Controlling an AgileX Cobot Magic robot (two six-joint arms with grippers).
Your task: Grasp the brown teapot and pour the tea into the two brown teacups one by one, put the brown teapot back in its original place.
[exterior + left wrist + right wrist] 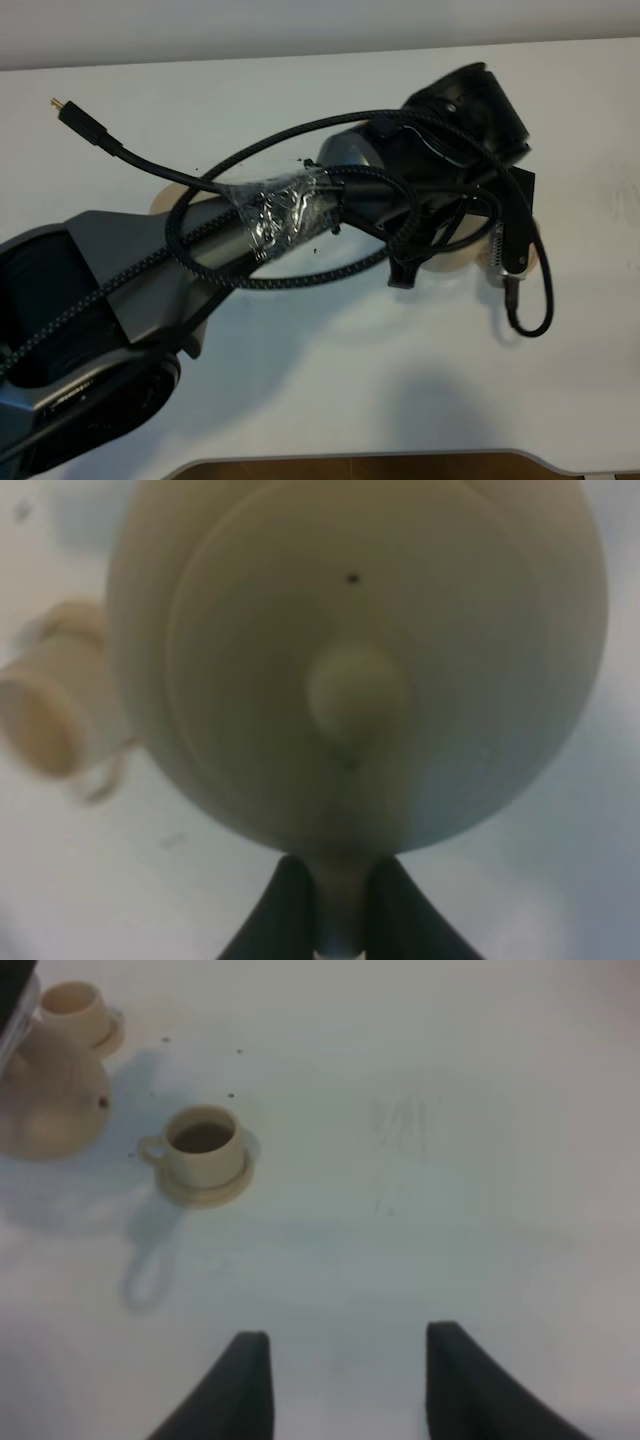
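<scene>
item: brown teapot (350,630). squat, round, tan clay, lid knob (355,693) centred on top.

location: in the left gripper (340,890), over the white table (450,1110), just beside the second teacup (73,1002) and near the filled teacup (203,1142). hidden under the left arm (200,235) in the high view. lifted clear or resting on the table: not clear.

tool state, left: dark fingers (283,905) pressed together on the loop handle (340,915), nothing else gripped.

tool state, right: right gripper (345,1375) spread wide, holding nothing, low over bare table, well apart from the crockery.

cups: filled teacup upright on its saucer (205,1190), dark liquid inside. second teacup upright on its own saucer, contents not legible.

handling, judged: rigid fired clay, likely heavy for so thin a handle when full. brittle at spout, handle and lid. matte surface, probably not slippery, yet a narrow handle prone to swivelling between the pads when tipped. loose lid liable to slide off on a steep tilt.

best hold: the loop handle, mid-loop, firm, as gripped. slow tilt, gentle set-down.
</scene>
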